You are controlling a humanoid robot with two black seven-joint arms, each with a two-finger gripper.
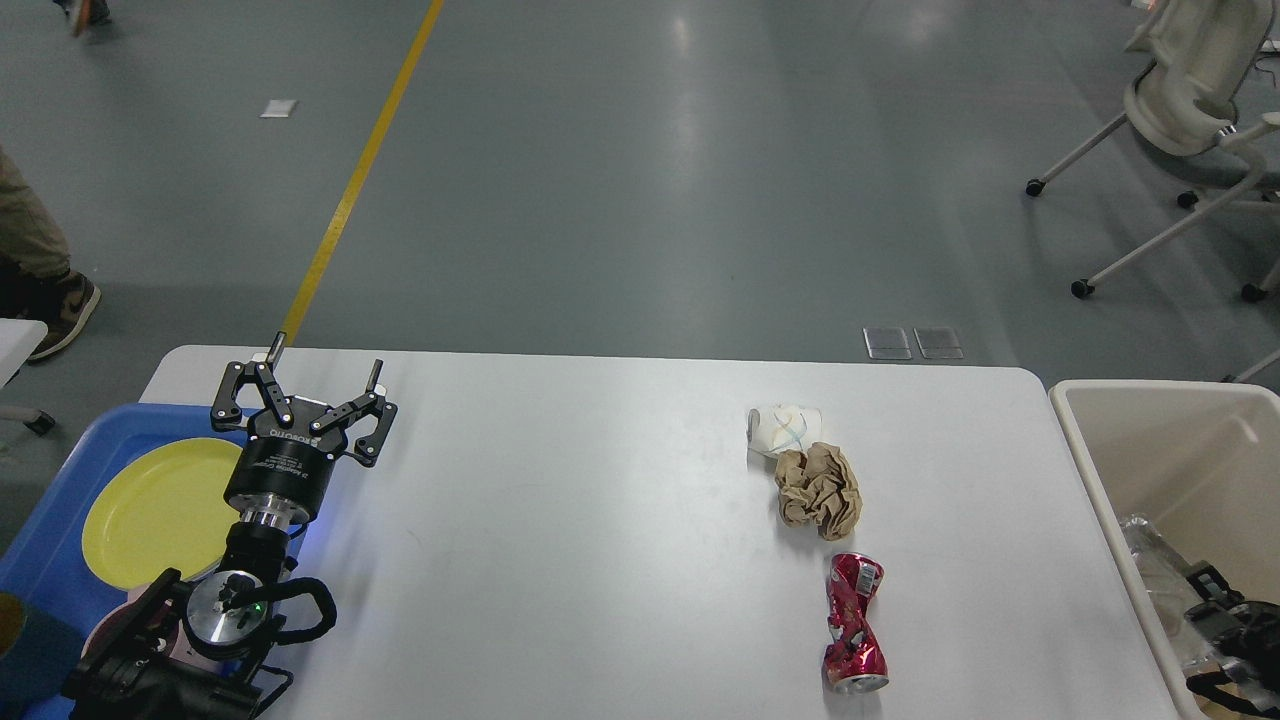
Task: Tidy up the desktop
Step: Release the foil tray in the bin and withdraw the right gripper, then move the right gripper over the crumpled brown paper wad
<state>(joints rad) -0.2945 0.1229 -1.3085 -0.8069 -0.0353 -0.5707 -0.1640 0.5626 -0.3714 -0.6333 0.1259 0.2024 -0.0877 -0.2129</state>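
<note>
A: Starting at the left. A blue tray (70,470) is sitting at the desktop's (600,520) left end, carrying a yellow plate (150,510).

B: And the left gripper (305,385)?

A: It is hovering over the desktop's left edge, just beside the tray, fingers spread wide, gripping nothing.

B: The desktop itself?

A: It is filling the lower half of the view, white, running from tray to bin. Its middle is lying bare.

B: Moving right?

A: Three pieces of litter are lying in a column right of centre: a white cup (783,429) on its side at the far end, a brown paper wad (818,490) touching it, then a crushed red can (853,624) nearer me, a little apart from the wad.

B: Far right?

A: A beige bin (1130,470) is standing against the desktop's right end, holding some clear plastic. The right gripper (1225,640) is showing dark inside the bin; I cannot tell how its fingers are standing.
</note>
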